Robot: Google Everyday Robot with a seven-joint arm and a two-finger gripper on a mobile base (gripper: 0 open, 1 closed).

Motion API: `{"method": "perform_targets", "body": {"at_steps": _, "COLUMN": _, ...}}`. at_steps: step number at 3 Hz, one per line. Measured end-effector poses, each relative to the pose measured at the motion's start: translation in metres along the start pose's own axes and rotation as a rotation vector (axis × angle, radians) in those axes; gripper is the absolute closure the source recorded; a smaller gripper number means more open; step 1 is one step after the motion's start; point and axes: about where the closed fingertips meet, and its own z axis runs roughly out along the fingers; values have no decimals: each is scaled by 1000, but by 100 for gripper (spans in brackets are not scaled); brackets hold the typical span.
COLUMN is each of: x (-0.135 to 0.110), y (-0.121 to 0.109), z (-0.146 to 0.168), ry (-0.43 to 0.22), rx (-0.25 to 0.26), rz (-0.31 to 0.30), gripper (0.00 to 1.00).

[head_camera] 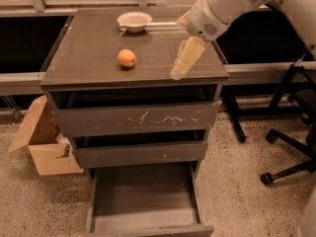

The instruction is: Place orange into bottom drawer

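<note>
Camera view, looking down at a dark grey-brown cabinet from the front. At far left, on the speckled floor, an open brown cardboard box (42,142) sits just beside the cabinet's lower left side.

The cabinet's flat top serves as the bench (84,65). On its left half rests the small round yellow-orange fruit, the orange (127,58), alone on the bare surface. Behind it and slightly to the right, near the back edge, stands a shallow cream-white bowl (134,21), apart from the orange.

Below the bench are three drawers stacked one above the other. The wide top drawer (136,120) has white scratches across its front and is slightly ajar. The plain narrow middle drawer (138,153) is also slightly ajar. The bottom drawer (143,196), the lowest and deepest, is pulled well out, showing a plain flat grey interior.

To the right of the orange, a thick white robot arm (222,6) reaches in from the upper right corner. Its cream-coloured hand (180,64) hangs over the right front part of the bench, angled down and to the left, well apart from the orange. Nothing is seen in its grasp; whether it is open or closed cannot be told.

At far right, the dark legs and castors of an office chair (291,149) stand on the floor.
</note>
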Motion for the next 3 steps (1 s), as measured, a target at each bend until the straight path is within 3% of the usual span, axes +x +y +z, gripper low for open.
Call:
{"method": "perform_targets", "body": {"at_steps": 1, "x": -26, "y": -26, "z": 57, "ry": -142, "rx": -28, "rz": 84, "gripper": 0}}
{"method": "perform_targets", "body": {"at_steps": 2, "x": -43, "y": -39, "z": 88, "ry": -226, "rx": -39, "rz": 143, "gripper": 0}}
{"method": "perform_targets", "body": {"at_steps": 3, "x": -43, "y": -39, "z": 88, "ry": -226, "rx": -39, "rz": 143, "gripper": 0}}
